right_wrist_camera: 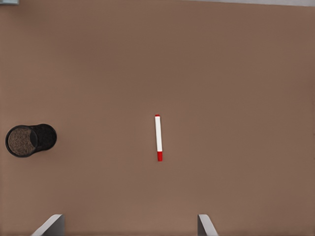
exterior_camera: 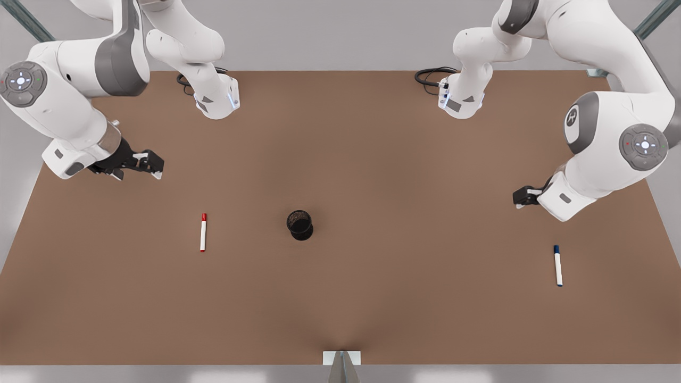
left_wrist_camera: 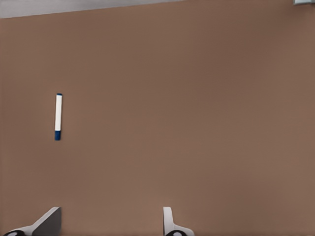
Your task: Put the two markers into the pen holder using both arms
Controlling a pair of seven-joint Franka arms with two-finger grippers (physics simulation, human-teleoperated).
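While both markers lie ungrasped, nothing is done; right hand (exterior_camera: 151, 166) wide above red marker (exterior_camera: 202, 232); left hand (exterior_camera: 520, 199) wide near blue marker (exterior_camera: 557, 265); pen holder (exterior_camera: 300, 225) empty.

Even, bright, diffuse light; bench (exterior_camera: 372, 298) matte, no glare; faint soft shadows under arms; slight softness throughout.

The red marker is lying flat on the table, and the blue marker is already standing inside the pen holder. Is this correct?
Not quite. The red marker does lie flat on the table, but the blue marker also lies flat there, far from the pen holder, on the front view's right. The front view shows it.
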